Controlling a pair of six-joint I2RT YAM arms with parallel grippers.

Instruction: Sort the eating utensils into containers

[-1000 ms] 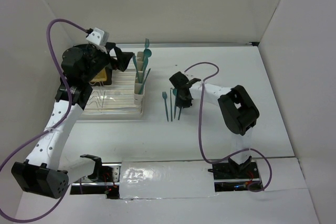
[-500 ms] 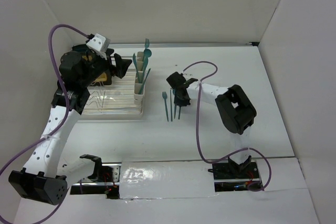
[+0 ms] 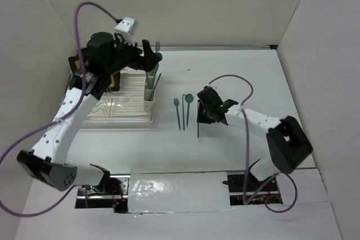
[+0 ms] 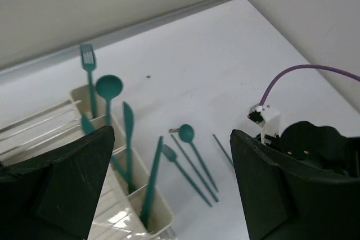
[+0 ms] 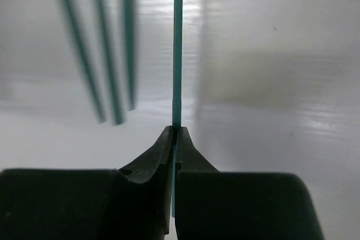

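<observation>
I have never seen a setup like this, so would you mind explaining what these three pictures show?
This is a robot with a left arm and a right arm, both bolted to a white table. The wide picture looks down from above and behind them. The other two pictures come from a small camera on each wrist, so each shows that arm's own fingers.

The left fingers hover open over a row of cream cups. Several teal utensils stand in the cups, which sit beside a clear rack. A fork and a spoon lie loose on the table.

The right fingers are shut on the handle of another thin teal utensil. I cannot tell which kind it is.
</observation>
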